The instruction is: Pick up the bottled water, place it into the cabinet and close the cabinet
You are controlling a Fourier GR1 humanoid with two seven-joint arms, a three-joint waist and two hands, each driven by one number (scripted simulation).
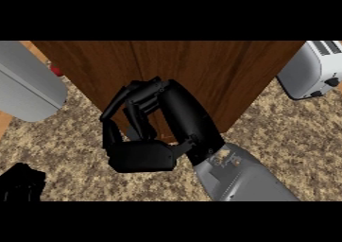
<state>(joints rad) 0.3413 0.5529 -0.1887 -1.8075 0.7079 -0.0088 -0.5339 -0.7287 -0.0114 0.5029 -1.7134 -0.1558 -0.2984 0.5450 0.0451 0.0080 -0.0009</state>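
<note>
My right hand (160, 130) hung in the middle of the head view with its fingers (132, 108) curled over towards the thumb. Through the gap between them I saw only brown wood, so the hand was closed on nothing that I could make out. The back of the hand faced up and to the right, the knuckles lay against the lower front of the cabinet (201, 66), and my grey forearm (247, 182) ran back from it to the lower right.

The cabinet stood straight ahead of that hand and touching it, a wide wooden face with one thin upright seam and no open gap that I could see. I judged its door to be shut or all but shut. The bottled water showed nowhere, neither on the speckled surface (292, 132) nor in my curled fingers; I took it to be behind the wood, though I could not confirm that.

My left hand (20, 182) sat low in the left corner, well apart from the cabinet, so the right one was much the nearer. A toaster (313, 68) stood off to the right and a grey appliance (24, 85) to the left
</note>
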